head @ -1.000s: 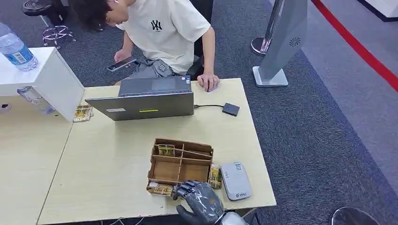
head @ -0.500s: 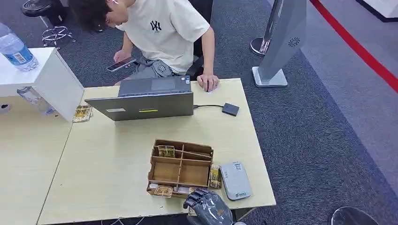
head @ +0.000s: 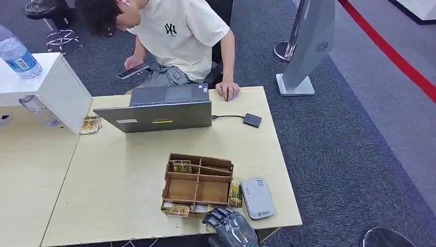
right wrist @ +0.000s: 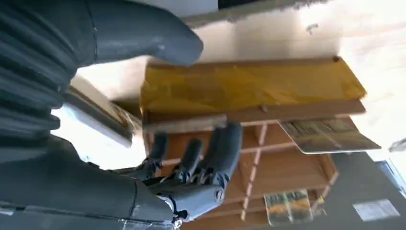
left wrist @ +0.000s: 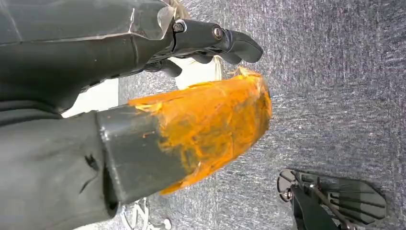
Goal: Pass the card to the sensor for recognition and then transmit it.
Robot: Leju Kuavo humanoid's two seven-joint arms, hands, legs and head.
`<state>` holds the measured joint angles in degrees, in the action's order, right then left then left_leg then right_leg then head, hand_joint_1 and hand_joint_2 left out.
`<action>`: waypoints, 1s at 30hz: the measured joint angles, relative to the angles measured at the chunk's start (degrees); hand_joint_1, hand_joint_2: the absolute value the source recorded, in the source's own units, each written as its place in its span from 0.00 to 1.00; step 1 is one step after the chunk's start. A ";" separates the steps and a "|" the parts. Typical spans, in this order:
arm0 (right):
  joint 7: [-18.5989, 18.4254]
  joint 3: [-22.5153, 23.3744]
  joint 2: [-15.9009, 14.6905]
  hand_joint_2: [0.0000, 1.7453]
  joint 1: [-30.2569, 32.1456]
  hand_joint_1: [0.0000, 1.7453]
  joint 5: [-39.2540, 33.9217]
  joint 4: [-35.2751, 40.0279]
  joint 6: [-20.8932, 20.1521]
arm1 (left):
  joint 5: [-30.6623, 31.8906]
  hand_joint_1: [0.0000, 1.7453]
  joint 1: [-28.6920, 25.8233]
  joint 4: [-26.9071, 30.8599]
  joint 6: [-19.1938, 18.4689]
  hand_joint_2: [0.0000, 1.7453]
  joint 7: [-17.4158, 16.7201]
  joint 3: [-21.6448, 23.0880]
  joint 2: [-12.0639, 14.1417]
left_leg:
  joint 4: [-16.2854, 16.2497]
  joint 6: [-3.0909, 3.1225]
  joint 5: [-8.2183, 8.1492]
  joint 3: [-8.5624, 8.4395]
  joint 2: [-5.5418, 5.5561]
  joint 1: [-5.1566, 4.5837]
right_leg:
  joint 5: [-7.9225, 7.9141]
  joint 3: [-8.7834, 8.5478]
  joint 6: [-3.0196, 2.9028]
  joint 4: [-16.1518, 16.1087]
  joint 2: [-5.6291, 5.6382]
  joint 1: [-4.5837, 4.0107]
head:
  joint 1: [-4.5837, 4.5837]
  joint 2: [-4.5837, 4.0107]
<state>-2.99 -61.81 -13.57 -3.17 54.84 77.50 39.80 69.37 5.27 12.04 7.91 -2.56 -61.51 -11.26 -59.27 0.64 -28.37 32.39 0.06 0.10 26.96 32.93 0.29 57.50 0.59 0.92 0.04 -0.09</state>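
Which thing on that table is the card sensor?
Start at the wooden divided box near the light table's front edge. Right beside it, on the side away from the white cabinet, lies the sensor: a flat grey rounded slab, unlike the yellowish cards around the box.

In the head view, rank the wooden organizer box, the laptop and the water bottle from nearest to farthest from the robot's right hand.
Measured from the right hand:
1. Wooden organizer box, just beyond the hand at the table's near edge.
2. Laptop, across the table by the seated person.
3. Water bottle, far left on the white stand.
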 joint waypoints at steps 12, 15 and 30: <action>-0.59 0.02 -0.15 1.00 0.99 0.97 0.59 -0.92 -0.04 | 0.04 0.00 -0.02 0.00 0.00 0.00 0.02 0.00 0.00 | 0.00 0.00 0.00 0.04 0.01 0.00 | 0.00 0.01 0.00 0.00 -0.01 0.00 | 0.00 0.00; -0.57 0.04 -0.15 1.00 0.90 0.93 0.72 -0.92 -0.02 | 0.04 0.00 -0.01 0.00 0.00 0.00 0.00 0.00 0.00 | 0.00 0.01 -0.01 0.02 0.01 0.00 | 0.00 -0.01 0.00 0.00 -0.01 0.00 | 0.00 0.00; -0.31 0.07 0.02 1.00 0.37 0.88 1.03 -0.85 0.04 | 0.57 0.00 0.00 0.00 0.00 0.00 0.02 0.00 0.00 | 0.00 0.02 -0.02 -0.21 0.02 0.00 | 0.02 -0.26 0.01 0.00 -0.02 0.00 | 0.00 0.00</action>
<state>-3.30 -61.75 -13.55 -2.79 55.87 76.65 39.85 69.94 5.27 12.04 7.91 -2.54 -61.51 -11.26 -59.27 0.66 -28.38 32.17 0.08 0.11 26.98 32.67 0.30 57.49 0.57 0.92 0.04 -0.09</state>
